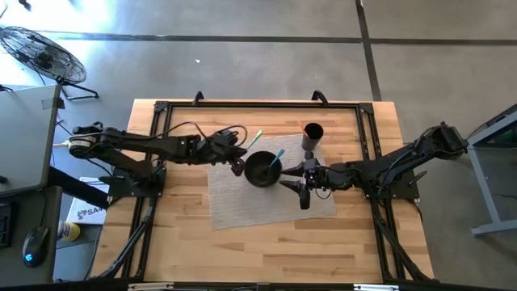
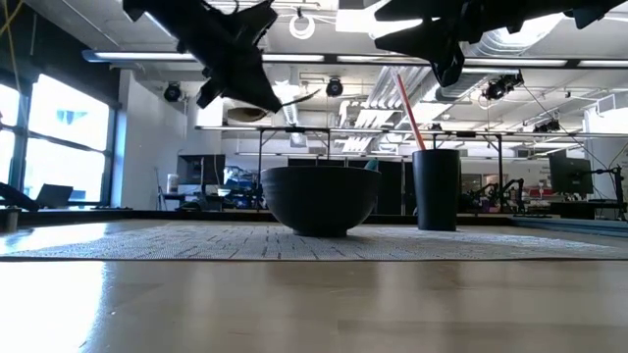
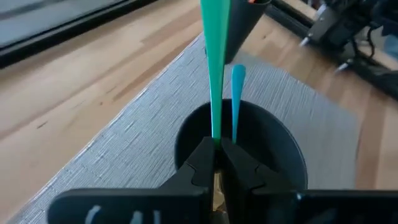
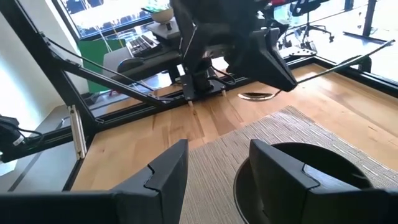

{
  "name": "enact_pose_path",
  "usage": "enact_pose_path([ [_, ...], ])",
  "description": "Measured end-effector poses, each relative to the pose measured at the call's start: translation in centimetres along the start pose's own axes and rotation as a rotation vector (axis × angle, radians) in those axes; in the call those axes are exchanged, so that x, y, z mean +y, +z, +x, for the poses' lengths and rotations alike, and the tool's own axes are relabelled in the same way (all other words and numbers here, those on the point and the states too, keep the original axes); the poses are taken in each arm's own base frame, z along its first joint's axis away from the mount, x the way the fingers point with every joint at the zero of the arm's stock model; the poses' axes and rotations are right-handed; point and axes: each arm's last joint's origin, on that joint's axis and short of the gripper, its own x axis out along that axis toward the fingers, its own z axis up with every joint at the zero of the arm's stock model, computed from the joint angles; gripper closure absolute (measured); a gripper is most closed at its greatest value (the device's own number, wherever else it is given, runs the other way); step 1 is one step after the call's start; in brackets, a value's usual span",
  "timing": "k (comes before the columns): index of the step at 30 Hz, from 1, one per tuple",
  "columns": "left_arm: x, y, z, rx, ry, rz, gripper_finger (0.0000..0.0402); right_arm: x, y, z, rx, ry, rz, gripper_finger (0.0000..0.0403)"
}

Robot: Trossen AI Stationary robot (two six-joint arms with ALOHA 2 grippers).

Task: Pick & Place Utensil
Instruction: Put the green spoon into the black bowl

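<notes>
The left gripper [image 3: 216, 163] is clamped tight on a green utensil [image 3: 215, 62], whose thin handle rises straight out from between the closed fingertips. Below and just to the right of that gripper sits a dark bowl [image 1: 260, 170], and inside the bowl, just beside the green utensil, a blue utensil [image 3: 237, 93] leans against the rim. From overhead the green utensil [image 1: 255, 139] sticks out past the gripper toward the far edge of the table, while the blue utensil [image 1: 276, 157] angles up out of the bowl on the side away from the gripper. The bowl rests on a grey woven mat [image 1: 234, 198] laid over the wooden table [image 1: 186, 234]. Beyond the bowl from the left gripper stands a tall dark cup [image 1: 313, 134] at the mat's far corner; at table height a red straw-like stick [image 2: 408, 110] leans out of it. The right gripper [image 1: 302, 187] hangs on the bowl's opposite side, fingers partly open with nothing between them, one finger [image 4: 283, 171] over the bowl's rim.
</notes>
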Motion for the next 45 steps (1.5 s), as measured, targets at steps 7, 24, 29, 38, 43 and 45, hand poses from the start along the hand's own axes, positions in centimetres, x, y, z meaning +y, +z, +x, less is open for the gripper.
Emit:
enact_pose_path([
  [7, -2.4, 0.1, 3.0, -0.087, -0.065, -0.008, 0.0392, 0.1, 0.0, 0.0, 0.006, 0.017, 0.009, 0.0237],
  [24, -2.6, -4.1, 10.3, -0.102, -0.004, -0.003, 0.0392, 0.2, 0.0, 0.0, 0.018, 0.049, 0.011, 0.0237],
  [29, -2.6, -4.2, 10.6, -0.099, -0.012, -0.006, 0.0392, 0.2, -0.1, 0.0, 0.02, 0.048, 0.007, 0.0237],
  [38, -2.6, -5.0, 10.5, -0.096, 0.04, 0.001, 0.0392, 0.1, -0.1, 0.0, 0.024, 0.048, 0.005, 0.0237],
  [43, -2.5, -5.4, 10.9, -0.088, 0.05, 0.0, 0.0392, 0.1, -0.1, 0.0, 0.025, 0.048, 0.005, 0.0237],
  [45, -2.4, -5.8, 11.3, -0.072, 0.058, 0.008, 0.0392, 0.1, -0.1, 0.0, 0.025, 0.048, 0.005, 0.0237],
])
